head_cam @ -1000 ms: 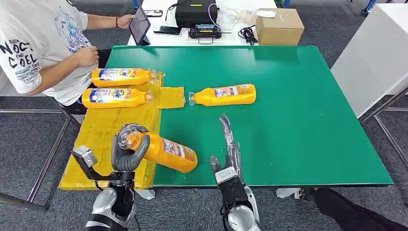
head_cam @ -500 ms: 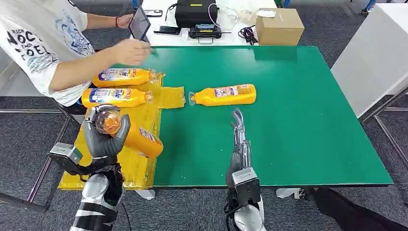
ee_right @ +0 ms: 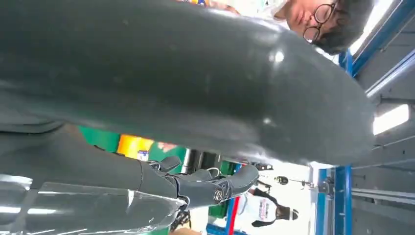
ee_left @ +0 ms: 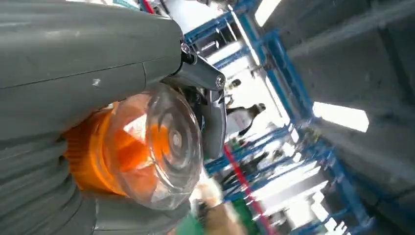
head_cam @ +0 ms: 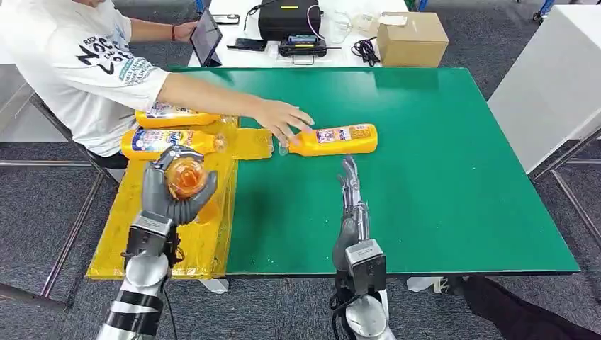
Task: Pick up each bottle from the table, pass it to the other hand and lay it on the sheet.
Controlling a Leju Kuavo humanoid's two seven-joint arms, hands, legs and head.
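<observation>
My left hand (head_cam: 172,193) grips an orange bottle (head_cam: 187,177) above the yellow sheet (head_cam: 159,237), its clear cap end turned up toward the head camera. The left wrist view shows that clear cap and orange body (ee_left: 161,147) wrapped by the left hand (ee_left: 78,73). My right hand (head_cam: 351,205) hovers open over the green table (head_cam: 439,184), fingers stretched forward and holding nothing; its fingers (ee_right: 200,187) show spread in the right wrist view. Ahead of it another orange bottle (head_cam: 339,139) lies on its side on the table. Two more bottles (head_cam: 169,140) (head_cam: 170,114) lie on the sheet.
A person in a white shirt sits at the table's left; their hand (head_cam: 285,117) reaches across to the cap end of the lying bottle. A cardboard box (head_cam: 411,37), a black device (head_cam: 289,20) and a tablet (head_cam: 205,35) stand on the far white table.
My left hand has lifted its bottle and turned it cap-up over the sheet. The person's arm has reached across to the bottle on the table. My right hand moved forward slightly.
</observation>
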